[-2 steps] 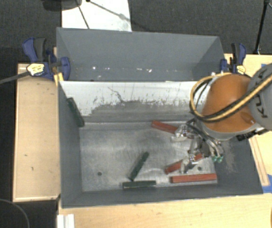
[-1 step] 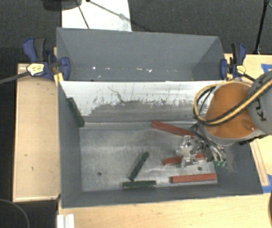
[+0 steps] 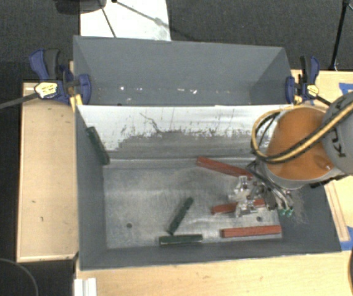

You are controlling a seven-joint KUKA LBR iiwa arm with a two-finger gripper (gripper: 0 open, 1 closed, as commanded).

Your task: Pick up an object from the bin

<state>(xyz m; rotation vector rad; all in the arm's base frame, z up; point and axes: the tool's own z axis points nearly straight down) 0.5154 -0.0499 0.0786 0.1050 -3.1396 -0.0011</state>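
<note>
My gripper (image 3: 248, 200) sits low in the lower right of the bin (image 3: 141, 190), right over a short red stick (image 3: 223, 209). A long red stick (image 3: 251, 231) lies just below it and a slanted red stick (image 3: 220, 164) up-left of it. Lower centre: a diagonal green stick (image 3: 179, 215) above a flat green stick (image 3: 181, 240); a leaning green stick (image 3: 96, 145) rests on the left wall.

Dark block letters on the grey arm link (image 3: 352, 137) at the right edge of the frame, reading as "KU" running down the casing, the rest hidden by the hoses and the casing's curve, no other print legible.
</note>
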